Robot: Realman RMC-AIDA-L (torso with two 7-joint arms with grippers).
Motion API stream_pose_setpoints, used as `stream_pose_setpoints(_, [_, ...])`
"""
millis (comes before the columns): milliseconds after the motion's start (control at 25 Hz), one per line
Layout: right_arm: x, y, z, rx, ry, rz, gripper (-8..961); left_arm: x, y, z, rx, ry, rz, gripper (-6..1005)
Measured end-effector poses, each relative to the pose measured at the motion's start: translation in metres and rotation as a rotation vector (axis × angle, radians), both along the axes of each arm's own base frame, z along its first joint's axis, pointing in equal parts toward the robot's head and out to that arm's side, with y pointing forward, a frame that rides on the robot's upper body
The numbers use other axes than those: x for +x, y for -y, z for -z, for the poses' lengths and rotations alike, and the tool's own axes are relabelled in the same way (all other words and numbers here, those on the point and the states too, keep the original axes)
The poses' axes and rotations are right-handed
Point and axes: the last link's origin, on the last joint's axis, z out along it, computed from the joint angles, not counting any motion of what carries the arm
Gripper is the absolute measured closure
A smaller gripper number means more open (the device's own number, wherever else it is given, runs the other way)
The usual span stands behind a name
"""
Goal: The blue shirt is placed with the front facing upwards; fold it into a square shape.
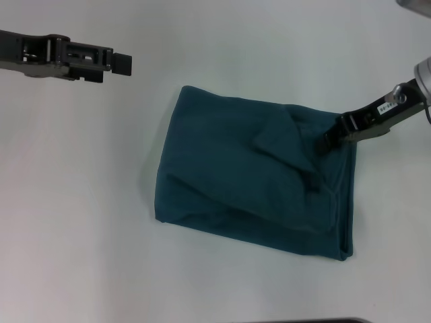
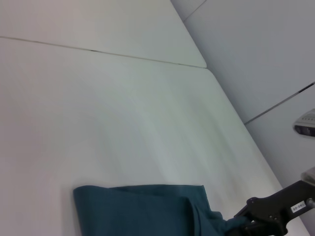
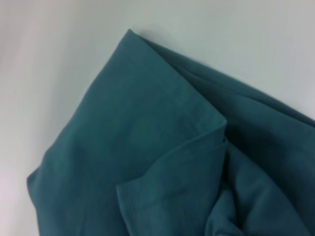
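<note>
Counting: one blue shirt (image 1: 249, 178), two grippers
Left gripper (image 1: 122, 64): hovering over bare tabletop, well apart from shirt, finger state unclear
Surface: plain white table (image 1: 81, 222)
Shirt: folded, roughly rectangular, centre-right on table
Right gripper (image 1: 330, 140): at shirt's far right corner, closing on bunched fabric

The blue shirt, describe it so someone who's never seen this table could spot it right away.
On the white table, look near the middle, slightly toward the robot's right. The blue shirt lies there folded into a rough, rumpled rectangle, with the right end effector at its far right corner. It is the only cloth and the only dark teal thing there.
</note>
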Motion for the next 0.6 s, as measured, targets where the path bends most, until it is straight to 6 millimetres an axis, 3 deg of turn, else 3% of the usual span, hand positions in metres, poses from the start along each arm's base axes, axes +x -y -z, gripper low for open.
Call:
stream_pose_setpoints(240, [-0.006, 0.0, -0.006, -0.002, -0.028, -0.004, 858, 0.0, 0.0, -0.001, 0.001, 0.001, -0.001, 126])
stream_pose_setpoints(600, [-0.011, -0.003, -0.024, 0.038, -0.066, -0.006, 858, -0.001, -0.001, -0.003, 0.01, 0.005, -0.006, 125])
